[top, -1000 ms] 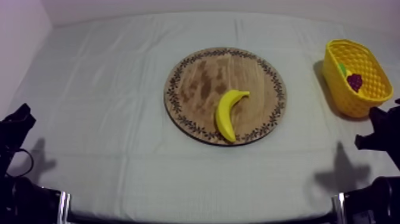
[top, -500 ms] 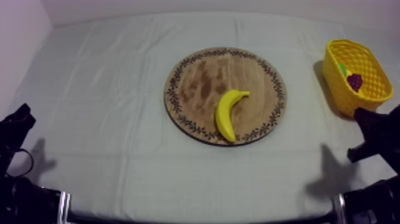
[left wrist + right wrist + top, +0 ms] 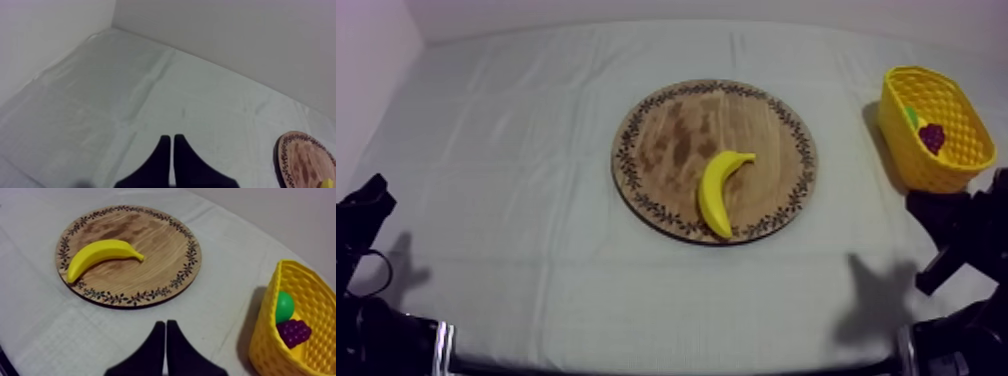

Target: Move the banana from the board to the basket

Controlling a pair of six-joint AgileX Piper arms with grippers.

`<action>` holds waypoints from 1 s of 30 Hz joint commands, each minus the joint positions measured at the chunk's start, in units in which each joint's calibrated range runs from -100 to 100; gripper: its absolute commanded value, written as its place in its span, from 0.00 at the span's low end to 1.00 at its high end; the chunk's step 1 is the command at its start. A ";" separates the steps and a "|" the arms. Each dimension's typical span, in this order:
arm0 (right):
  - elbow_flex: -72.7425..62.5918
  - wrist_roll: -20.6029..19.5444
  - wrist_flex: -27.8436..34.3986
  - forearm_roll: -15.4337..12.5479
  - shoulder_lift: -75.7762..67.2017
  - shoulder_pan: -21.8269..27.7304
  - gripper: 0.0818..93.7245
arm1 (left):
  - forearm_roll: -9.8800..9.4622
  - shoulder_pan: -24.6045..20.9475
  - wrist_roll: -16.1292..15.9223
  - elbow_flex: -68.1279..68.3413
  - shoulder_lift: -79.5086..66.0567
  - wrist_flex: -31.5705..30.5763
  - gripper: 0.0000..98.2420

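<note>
Lying untouched, the banana (image 3: 719, 190) sits on the wooden board (image 3: 654, 118), toward its near rim. Right gripper (image 3: 166, 324), fingers pressed together and empty, has advanced inward in front of the yellow basket (image 3: 916, 165) over the last second; I judge the approach is just starting. Left gripper (image 3: 172, 137) is likewise closed on nothing, parked at the bench (image 3: 516, 150) edge.

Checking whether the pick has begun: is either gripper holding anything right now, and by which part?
Nothing is held. The left gripper and the right gripper are both shut on nothing. The banana lies untouched on the wooden board.
</note>
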 commanded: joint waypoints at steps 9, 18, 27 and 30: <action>-32.04 -10.70 21.09 3.40 29.67 -6.27 0.01 | -0.01 -0.02 0.00 0.03 0.02 -0.01 0.00; -52.79 -14.33 35.77 2.84 46.32 -9.96 0.01 | -0.01 -0.02 0.00 0.03 0.02 -0.01 0.00; -69.63 -19.42 47.59 0.68 61.31 -12.43 0.01 | -0.01 -0.02 0.00 0.03 0.02 -0.01 0.00; -74.98 -21.51 51.11 -0.26 66.12 -13.17 0.01 | -0.01 -0.02 0.00 0.03 0.02 -0.01 0.00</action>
